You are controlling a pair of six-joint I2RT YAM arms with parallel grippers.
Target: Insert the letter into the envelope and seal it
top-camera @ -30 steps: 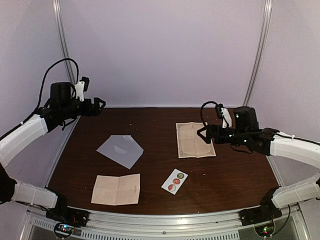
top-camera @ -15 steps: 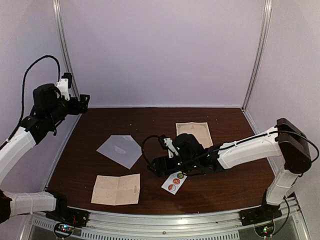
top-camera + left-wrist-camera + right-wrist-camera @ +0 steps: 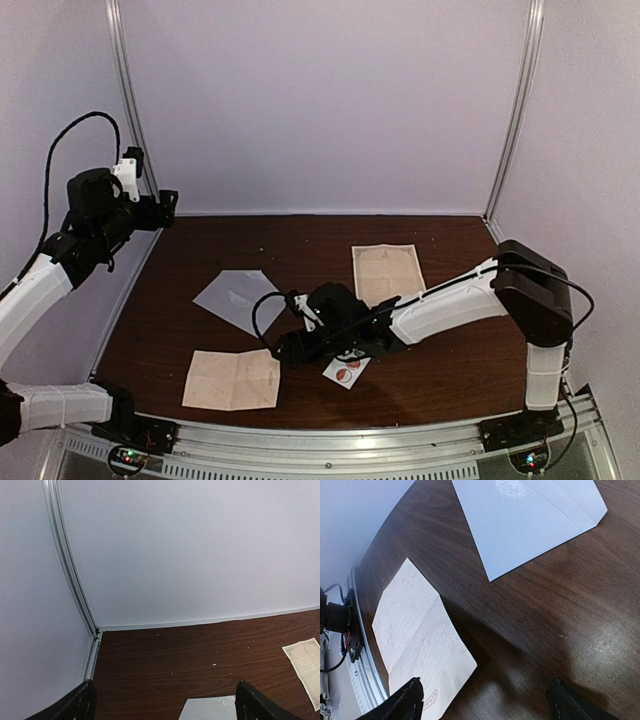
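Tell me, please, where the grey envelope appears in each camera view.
Top external: the envelope lies left of centre on the table.
Left wrist: only the envelope's far corner shows, at the bottom edge, centre-right.
Right wrist: the envelope fills the upper middle and right.
Shared landmark: the dark wooden table under it.

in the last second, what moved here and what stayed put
The right gripper swept from the far sheet on the right across to the near left, now low beside the folded letter, jaws open, holding nothing. The left gripper drew back leftward, open. The envelope, both papers and the sticker strip lay unmoved.
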